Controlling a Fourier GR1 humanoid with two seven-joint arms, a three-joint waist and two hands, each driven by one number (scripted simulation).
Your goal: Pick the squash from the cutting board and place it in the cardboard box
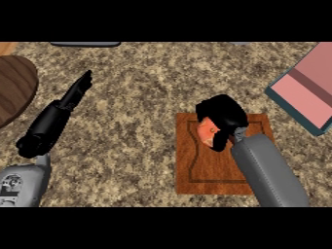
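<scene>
Orange squash (210, 131), reddish-brown cutting board (208, 168), speckled tan counter (147, 87)

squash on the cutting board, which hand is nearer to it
Right. The right hand curls over the squash on the cutting board; the left hand rests open, far off to its left.

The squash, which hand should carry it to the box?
The right hand. Its fingers already curl round the squash on the cutting board, and the cardboard box lies on that side. The left hand rests open, far across the counter.
</scene>
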